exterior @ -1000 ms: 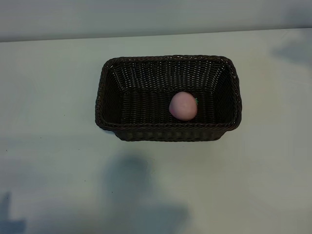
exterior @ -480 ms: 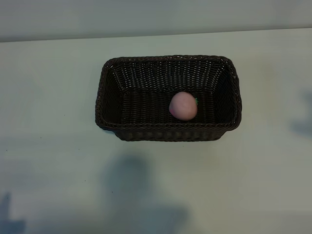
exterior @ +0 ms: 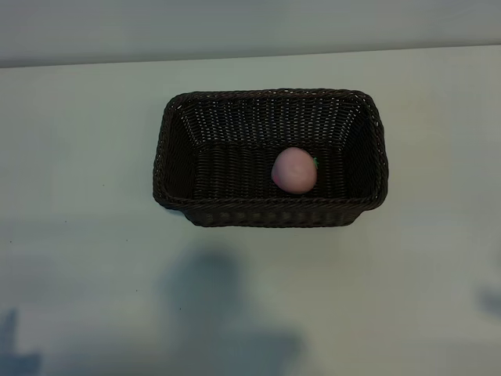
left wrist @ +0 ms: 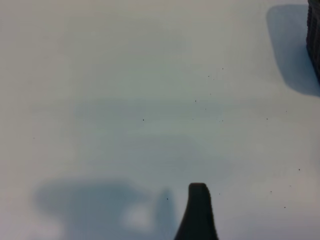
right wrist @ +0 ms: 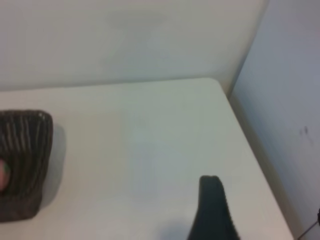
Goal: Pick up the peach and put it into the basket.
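Peach [exterior: 294,169] lies inside the basket [exterior: 270,210] on its woven floor, right of centre and near the front wall; basket stands on the white table [exterior: 78,157]; no claw touches either item; left gripper [left wrist: 198,210] hangs over bare table beside the basket, jaws spread, empty; right gripper [right wrist: 214,207] is well clear of the basket, jaws parted, holding nothing.

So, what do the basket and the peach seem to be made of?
The basket: dark brown woven wicker or a plastic imitation, matte; fine weave rows and a braided rim show. The peach: smooth, evenly pale pink, matte; possibly a plastic or foam replica, though this cannot be settled.
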`<action>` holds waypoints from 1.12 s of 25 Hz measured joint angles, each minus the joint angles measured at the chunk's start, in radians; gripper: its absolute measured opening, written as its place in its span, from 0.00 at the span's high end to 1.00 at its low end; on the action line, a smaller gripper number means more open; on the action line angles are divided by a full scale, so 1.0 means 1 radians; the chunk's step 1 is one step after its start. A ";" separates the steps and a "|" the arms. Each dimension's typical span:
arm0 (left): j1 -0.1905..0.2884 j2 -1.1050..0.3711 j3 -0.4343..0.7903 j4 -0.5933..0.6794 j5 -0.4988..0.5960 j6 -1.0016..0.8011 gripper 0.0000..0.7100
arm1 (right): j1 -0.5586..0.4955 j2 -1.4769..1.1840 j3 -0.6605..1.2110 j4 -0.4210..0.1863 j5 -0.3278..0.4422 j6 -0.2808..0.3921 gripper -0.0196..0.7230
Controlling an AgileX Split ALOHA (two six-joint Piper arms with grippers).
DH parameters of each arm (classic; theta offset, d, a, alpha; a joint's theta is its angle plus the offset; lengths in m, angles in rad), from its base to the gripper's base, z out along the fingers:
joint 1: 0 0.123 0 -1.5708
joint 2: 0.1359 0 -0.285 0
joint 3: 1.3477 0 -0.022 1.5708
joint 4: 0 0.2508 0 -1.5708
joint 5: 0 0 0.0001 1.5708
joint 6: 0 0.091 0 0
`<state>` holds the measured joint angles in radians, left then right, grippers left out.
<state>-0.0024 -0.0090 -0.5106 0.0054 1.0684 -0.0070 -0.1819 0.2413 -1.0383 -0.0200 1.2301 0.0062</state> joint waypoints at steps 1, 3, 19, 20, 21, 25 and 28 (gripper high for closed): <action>0.000 0.000 0.000 0.000 0.000 0.000 0.17 | 0.002 -0.026 0.025 0.000 0.000 0.001 0.31; 0.000 0.000 0.000 0.000 0.000 0.000 0.17 | 0.003 -0.072 0.070 0.000 -0.001 0.002 0.31; 0.000 0.000 0.000 -0.005 0.000 -0.001 0.17 | 0.003 -0.249 0.420 0.002 -0.016 0.006 0.31; 0.000 0.000 0.000 0.000 0.000 -0.001 0.17 | 0.003 -0.249 0.434 0.003 -0.017 0.006 0.31; 0.000 0.000 0.000 0.000 0.000 -0.001 0.17 | 0.003 -0.249 0.448 0.005 -0.021 0.006 0.31; 0.000 0.000 0.000 0.000 0.000 -0.001 0.17 | 0.003 -0.249 0.493 0.007 -0.066 0.006 0.31; 0.000 0.000 0.000 0.000 0.000 -0.001 0.17 | 0.003 -0.248 0.517 0.020 -0.080 0.006 0.31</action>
<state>-0.0024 -0.0090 -0.5106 0.0053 1.0684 -0.0079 -0.1789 -0.0070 -0.5209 0.0000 1.1501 0.0125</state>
